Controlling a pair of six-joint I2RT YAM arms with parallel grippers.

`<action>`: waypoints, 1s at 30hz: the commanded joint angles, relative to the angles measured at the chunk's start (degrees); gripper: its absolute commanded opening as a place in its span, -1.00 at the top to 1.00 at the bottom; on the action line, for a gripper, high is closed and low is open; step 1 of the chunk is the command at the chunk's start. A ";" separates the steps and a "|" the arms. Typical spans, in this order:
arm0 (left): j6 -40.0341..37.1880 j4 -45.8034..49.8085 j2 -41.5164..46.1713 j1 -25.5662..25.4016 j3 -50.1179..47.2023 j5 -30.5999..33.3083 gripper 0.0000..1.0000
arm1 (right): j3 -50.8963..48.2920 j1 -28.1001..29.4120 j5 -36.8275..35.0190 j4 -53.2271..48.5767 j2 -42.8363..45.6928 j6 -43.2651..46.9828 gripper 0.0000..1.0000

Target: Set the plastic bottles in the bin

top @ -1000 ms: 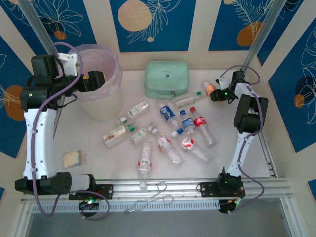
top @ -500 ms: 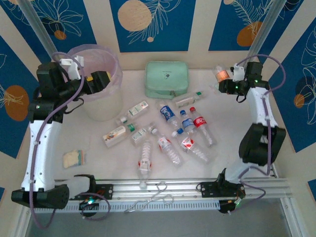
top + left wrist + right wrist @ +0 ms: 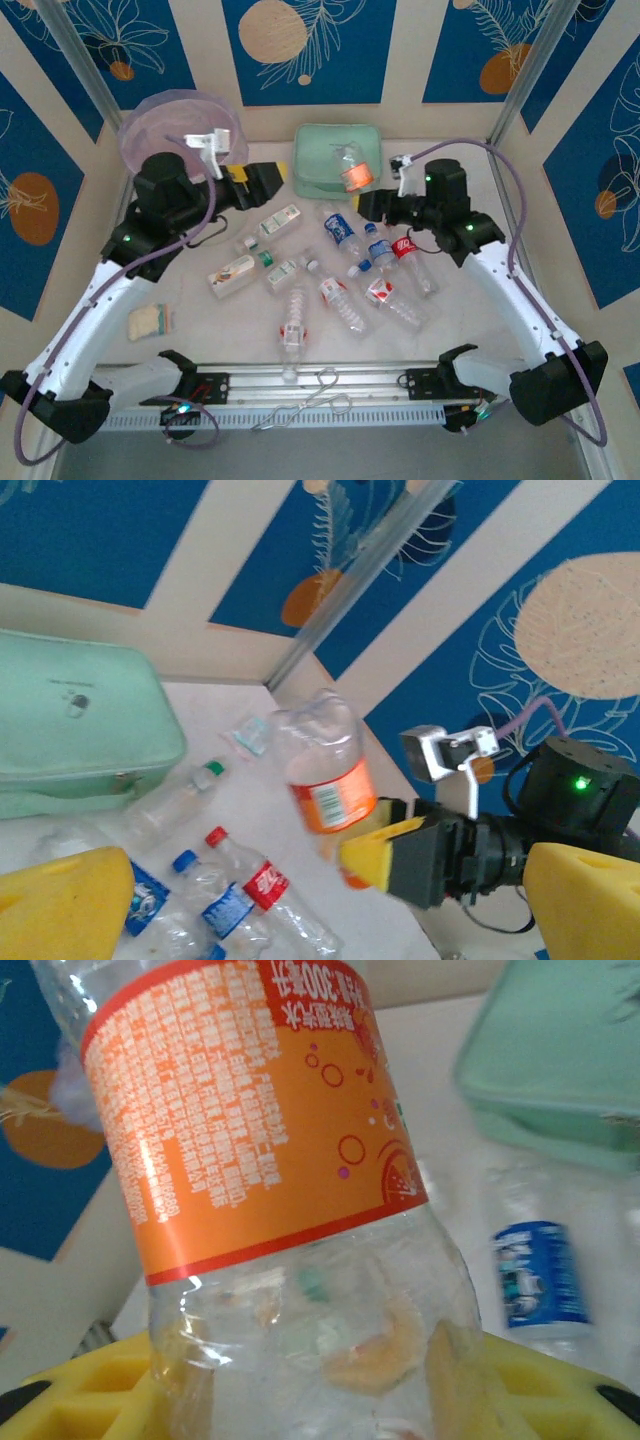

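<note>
One orange-label bottle (image 3: pixel 250 1110), neck seemingly pinched by right gripper (image 3: pixel 372 858) jaws, left gripper (image 3: pixel 270 180) spread, empty

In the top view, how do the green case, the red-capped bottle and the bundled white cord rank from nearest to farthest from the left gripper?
1. The green case, just right of the left gripper, at the back of the table.
2. The red-capped bottle, farther right, mid-table.
3. The bundled white cord, at the near edge, between the arm bases.
</note>
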State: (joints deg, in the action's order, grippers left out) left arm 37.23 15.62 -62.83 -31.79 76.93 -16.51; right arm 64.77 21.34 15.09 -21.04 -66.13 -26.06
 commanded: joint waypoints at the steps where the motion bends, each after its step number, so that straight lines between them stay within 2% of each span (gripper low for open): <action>1: 0.47 -9.42 -2.74 -4.41 -2.13 2.63 -0.99 | 0.75 2.96 0.64 6.01 -1.16 -3.63 0.61; 6: -0.13 -15.54 -7.04 -9.95 -5.06 6.91 -0.99 | -2.60 6.00 2.81 15.03 -0.81 -5.44 0.61; 11: 0.39 -16.21 -8.45 -11.85 -5.16 11.23 -0.99 | -1.49 7.96 3.01 15.90 -2.36 -4.08 0.62; 16: 0.65 -16.74 -11.05 -12.00 -4.55 12.32 -0.96 | -0.79 8.80 5.75 17.79 -3.65 -2.73 0.61; 21: 0.73 -16.89 -13.59 -12.00 -1.86 13.55 -0.66 | 0.17 8.80 7.15 16.68 -3.70 -1.13 0.61; 25: -0.20 -15.22 -15.81 -12.04 0.77 13.61 -0.55 | -0.58 8.80 7.23 17.30 -2.70 -0.92 0.61; 28: 0.30 -15.69 -16.85 -12.04 0.86 13.52 -0.22 | -0.88 8.80 7.12 17.32 -2.43 -0.67 0.59; 30: 0.30 -15.72 -17.06 -11.99 1.01 13.46 -0.04 | -0.92 8.74 6.29 16.55 -2.40 -0.39 0.47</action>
State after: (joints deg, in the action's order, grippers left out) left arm 38.15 1.10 -79.33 -43.31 75.85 -3.33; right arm 62.89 29.61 20.56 -4.14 -69.82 -27.99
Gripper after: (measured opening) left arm 0.539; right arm 0.504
